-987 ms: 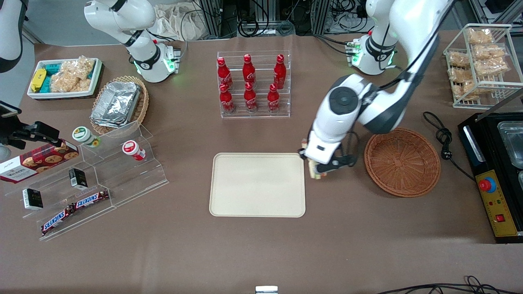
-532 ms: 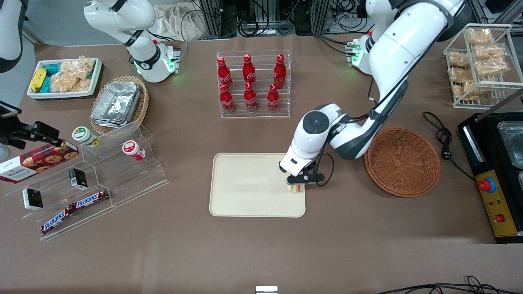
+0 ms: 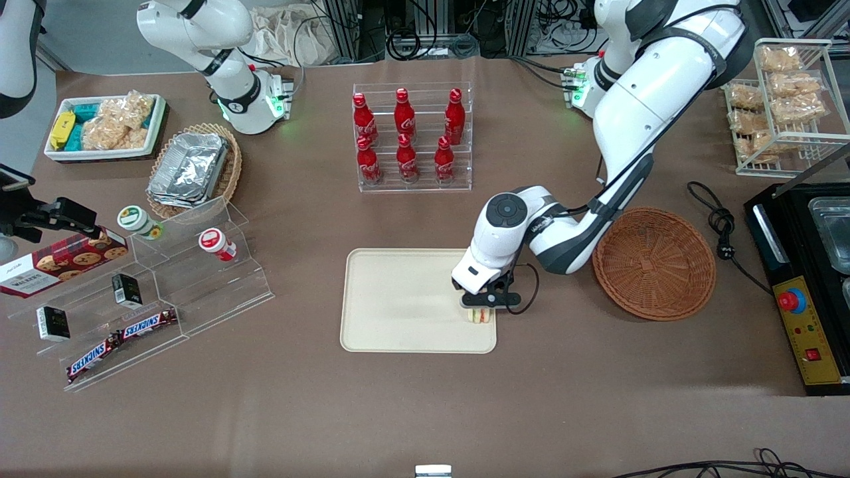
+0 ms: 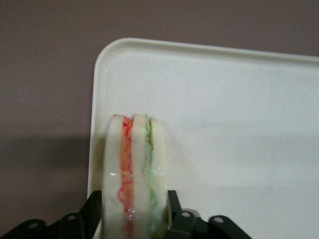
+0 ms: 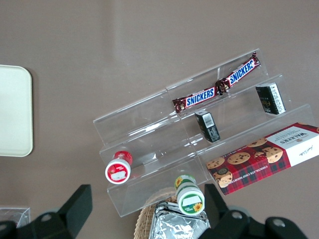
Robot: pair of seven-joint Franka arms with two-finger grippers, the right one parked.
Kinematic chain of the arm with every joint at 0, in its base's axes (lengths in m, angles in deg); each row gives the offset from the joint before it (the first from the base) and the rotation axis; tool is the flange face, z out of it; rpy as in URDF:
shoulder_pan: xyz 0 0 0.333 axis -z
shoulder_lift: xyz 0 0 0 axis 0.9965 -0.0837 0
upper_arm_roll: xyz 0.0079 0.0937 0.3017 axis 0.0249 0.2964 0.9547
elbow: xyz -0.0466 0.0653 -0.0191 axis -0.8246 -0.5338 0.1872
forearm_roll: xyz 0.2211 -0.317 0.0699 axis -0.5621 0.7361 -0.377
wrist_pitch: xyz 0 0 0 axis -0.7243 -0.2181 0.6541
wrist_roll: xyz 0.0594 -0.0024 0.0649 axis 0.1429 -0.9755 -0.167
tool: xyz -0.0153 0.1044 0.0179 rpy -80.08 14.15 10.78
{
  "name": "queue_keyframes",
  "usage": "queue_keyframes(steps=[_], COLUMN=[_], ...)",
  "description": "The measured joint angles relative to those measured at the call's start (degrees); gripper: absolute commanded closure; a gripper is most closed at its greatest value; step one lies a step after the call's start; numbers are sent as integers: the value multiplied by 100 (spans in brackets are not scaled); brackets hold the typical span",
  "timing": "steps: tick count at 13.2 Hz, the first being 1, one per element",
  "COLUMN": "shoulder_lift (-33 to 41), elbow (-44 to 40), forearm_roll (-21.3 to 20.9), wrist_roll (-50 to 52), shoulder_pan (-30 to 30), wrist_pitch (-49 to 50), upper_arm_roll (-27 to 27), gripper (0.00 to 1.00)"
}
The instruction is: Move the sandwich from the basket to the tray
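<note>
The gripper [image 3: 479,308] hangs low over the tray [image 3: 398,305], at the corner nearest the basket [image 3: 654,263] and the front camera, with its fingers [image 4: 94,211] closed on the sandwich [image 4: 133,174]. The wrist view shows one black finger pressed against each outer slice of bread, so the grip squeezes across the layers, and the wedge stands on edge between them with its cut face and the orange, red and green filling pointing away from the palm. Below the gripper lies the cream floor of the tray, with the rounded corner and its low rim just beside the sandwich; whether the bread already touches the tray cannot be told. The basket sits empty, well apart from the gripper toward the working arm's end of the table. As a judgement, the sandwich is light and soft: the white bread will give under pressure and the filling may bulge or slide if the fingers bear down hard, while the clear wrap makes the faces a little slippery. The present hold, on the broad flat sides and fairly deep toward the thick back of the wedge, looks like the sound one, since it spreads the load over bread rather than pinching the thin tip. Being so near the rim, the wedge could tip onto or over that edge once freed.
</note>
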Motion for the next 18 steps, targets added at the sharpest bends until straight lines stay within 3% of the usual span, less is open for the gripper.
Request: queue_keyframes(steps=[3, 9, 15, 18], shoulder_lift=[613, 1979, 2822, 3318], elbow=[-15, 72, -140, -333], forearm_roll=[71, 1087, 2919, 3723], wrist_roll=[484, 346, -1510, -2666], shoulder_pan=[-163, -682, -1039, -899], wrist_pitch=[50, 1139, 2602, 3565], upper_arm_roll=[-35, -135, 4, 832], gripper=[1, 1, 1, 1])
